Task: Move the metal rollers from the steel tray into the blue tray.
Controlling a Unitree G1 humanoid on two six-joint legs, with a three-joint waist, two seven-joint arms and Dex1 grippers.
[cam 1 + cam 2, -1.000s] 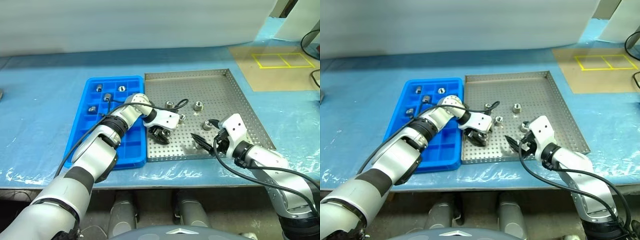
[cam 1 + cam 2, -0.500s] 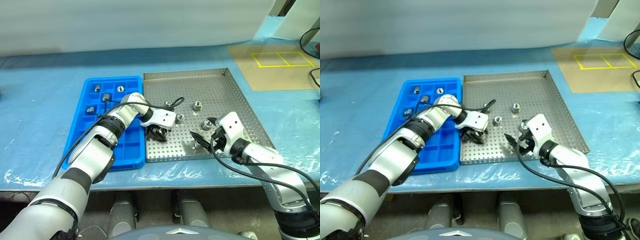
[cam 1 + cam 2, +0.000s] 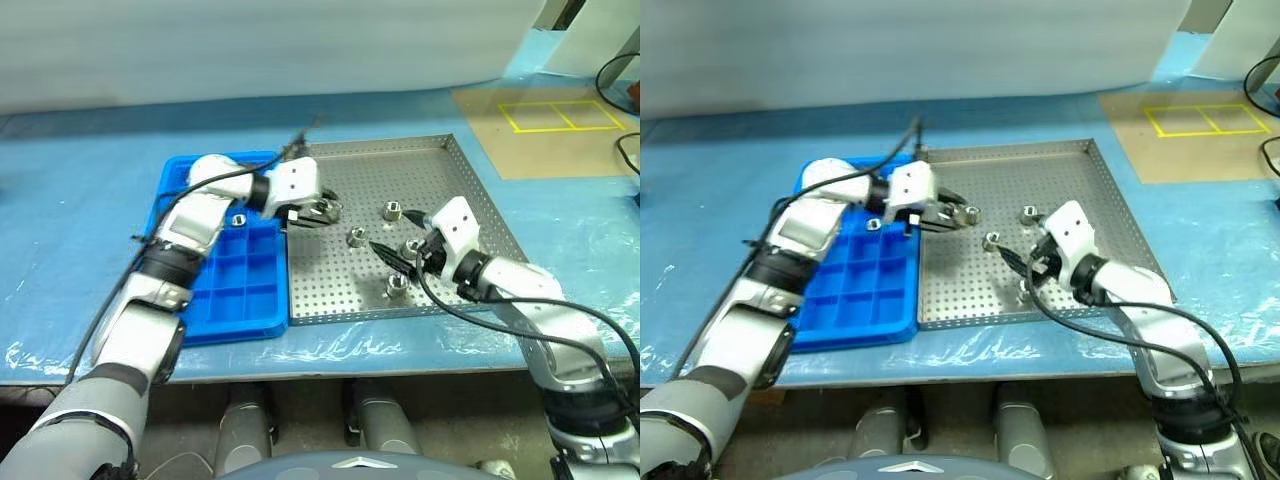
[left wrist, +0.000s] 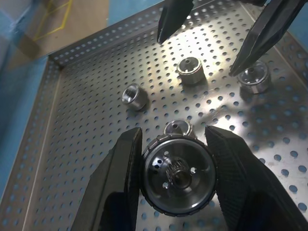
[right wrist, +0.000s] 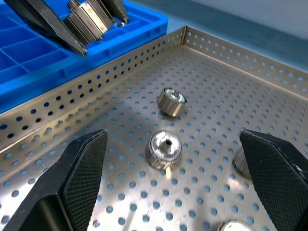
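Our left fingers [image 4: 126, 168] pinch a roller [image 4: 177, 175]; it may slip before the blue tray [image 3: 232, 290]. Right fingers [image 5: 82, 163] spread wide.

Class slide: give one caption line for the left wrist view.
Left gripper holds a metal roller above the steel tray, where four more rollers lie.

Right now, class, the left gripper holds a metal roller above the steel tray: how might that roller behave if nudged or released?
The roller looks solid and shiny, so probably heavy for its size and slippery between the left gripper fingers. Being round, it may roll across the steel tray if dropped on its side.
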